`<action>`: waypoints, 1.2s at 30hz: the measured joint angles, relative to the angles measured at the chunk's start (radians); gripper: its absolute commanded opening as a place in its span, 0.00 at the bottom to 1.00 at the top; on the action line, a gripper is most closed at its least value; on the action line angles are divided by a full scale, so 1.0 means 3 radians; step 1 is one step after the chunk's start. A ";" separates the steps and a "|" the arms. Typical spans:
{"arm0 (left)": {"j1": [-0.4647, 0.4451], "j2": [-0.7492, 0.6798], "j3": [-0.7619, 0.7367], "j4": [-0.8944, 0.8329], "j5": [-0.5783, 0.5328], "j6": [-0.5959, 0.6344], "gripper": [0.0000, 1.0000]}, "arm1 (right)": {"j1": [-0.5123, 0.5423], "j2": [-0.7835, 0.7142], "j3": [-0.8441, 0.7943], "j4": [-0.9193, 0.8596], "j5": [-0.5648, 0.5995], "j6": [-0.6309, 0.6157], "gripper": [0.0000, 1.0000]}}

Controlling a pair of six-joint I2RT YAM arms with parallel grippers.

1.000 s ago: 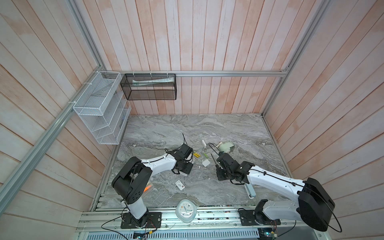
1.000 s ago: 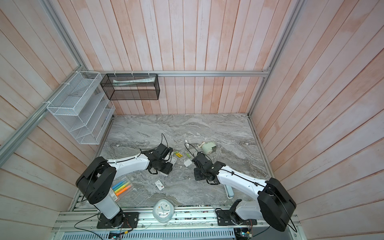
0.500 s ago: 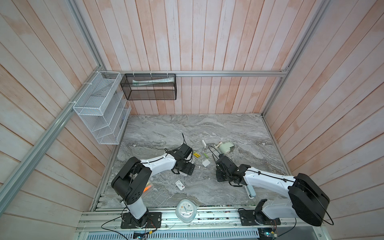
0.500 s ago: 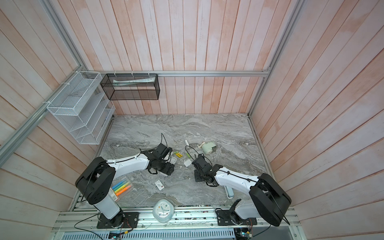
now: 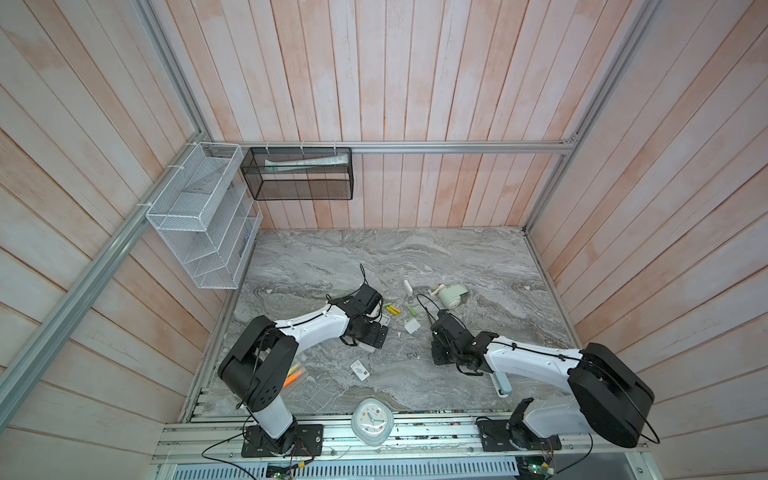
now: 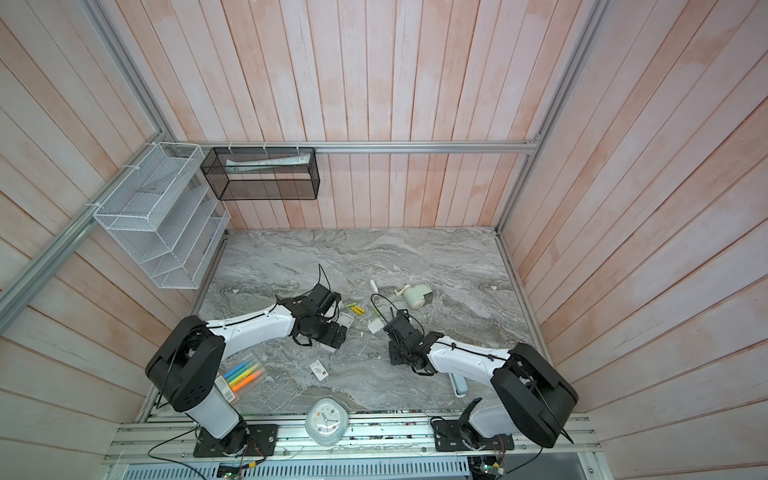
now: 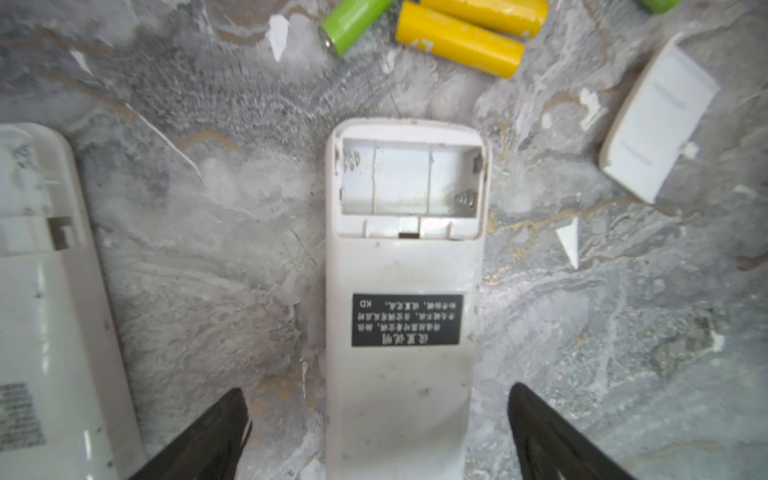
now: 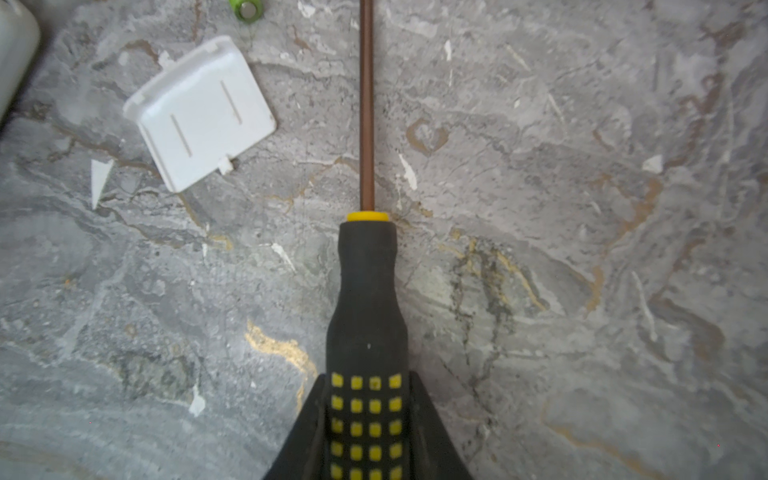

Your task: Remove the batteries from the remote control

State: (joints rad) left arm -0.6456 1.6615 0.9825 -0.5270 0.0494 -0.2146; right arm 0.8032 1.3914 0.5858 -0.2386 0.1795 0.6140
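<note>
Lying outside the open remote compartment (image 7: 409,183) are batteries (image 7: 457,39); left tool (image 7: 376,392) apart, right tool (image 8: 368,376) clamped on screwdriver (image 8: 365,291).

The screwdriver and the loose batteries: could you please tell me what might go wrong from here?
1. The right hand grips the screwdriver, whose long shaft reaches out near the cover and a green battery; a swing could sweep them away.
2. The batteries lie loose on the table beside the emptied remote and may roll if nudged.
3. The left hand stands open astride the remote; pulling back crooked might drag it.
</note>
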 measured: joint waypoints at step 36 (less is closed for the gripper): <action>0.1411 -0.1825 -0.0849 0.1005 -0.1181 -0.0498 1.00 | -0.1551 -0.0960 0.0327 0.0120 0.0195 -0.0796 0.98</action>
State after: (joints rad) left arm -0.2222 1.1141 0.7277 -0.2256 -0.3050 -0.3641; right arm 0.3378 1.1034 0.6838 -0.2028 0.2379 0.3752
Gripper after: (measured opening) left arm 0.998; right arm 0.979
